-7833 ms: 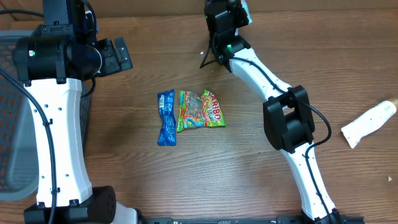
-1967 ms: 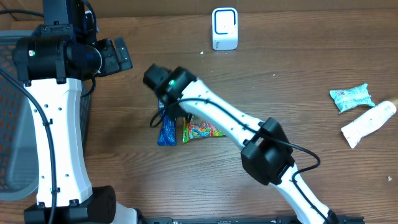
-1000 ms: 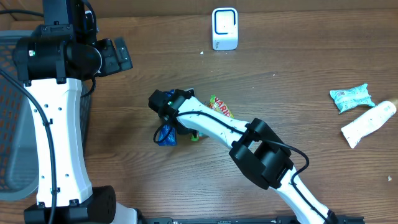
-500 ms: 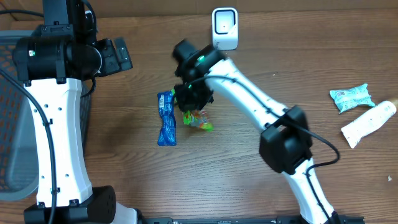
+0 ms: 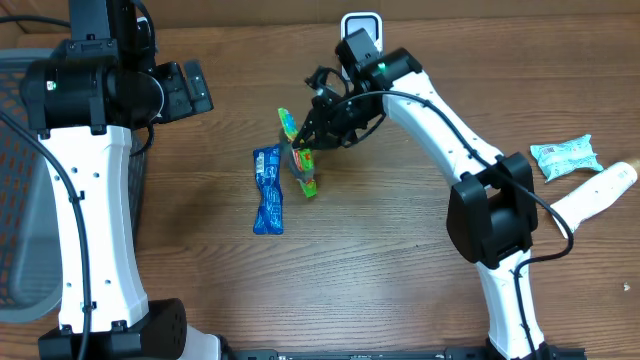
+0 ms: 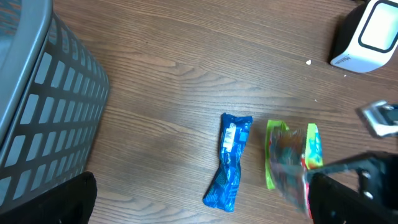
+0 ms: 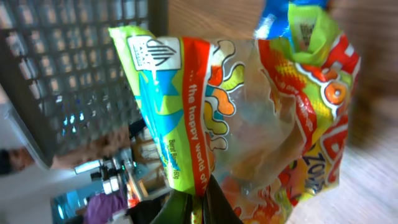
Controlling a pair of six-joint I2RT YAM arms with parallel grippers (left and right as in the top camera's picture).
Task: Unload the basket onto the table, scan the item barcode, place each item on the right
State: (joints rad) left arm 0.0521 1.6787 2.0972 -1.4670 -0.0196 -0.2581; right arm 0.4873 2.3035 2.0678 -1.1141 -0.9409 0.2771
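Green-and-red gummy bag [image 5: 299,160] hangs over the table toward eleven o'clock, pinched by one edge in the right gripper [image 5: 312,135], jaws clamped on it, short of the scanner [image 5: 361,30] at twelve. Left gripper [image 5: 192,88] waits, jaws wide. Risk: with so thin a pinch the bag swings or slips, turning its barcode [image 7: 148,53] away.

Even light (blurred wrist close-up)

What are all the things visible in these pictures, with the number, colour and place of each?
gummy bag: 1, green, red and yellow, lifted above the table
snack bar: 1, blue, flat on the table, mid-left
scanner: 1, white, far edge
small packet: 1, pale teal, right edge
tube: 1, white, right edge
basket: 1, grey mesh, left side
table: 1, brown wood
right gripper: 1, shut on gummy bag
left gripper: 1, open, empty, near basket
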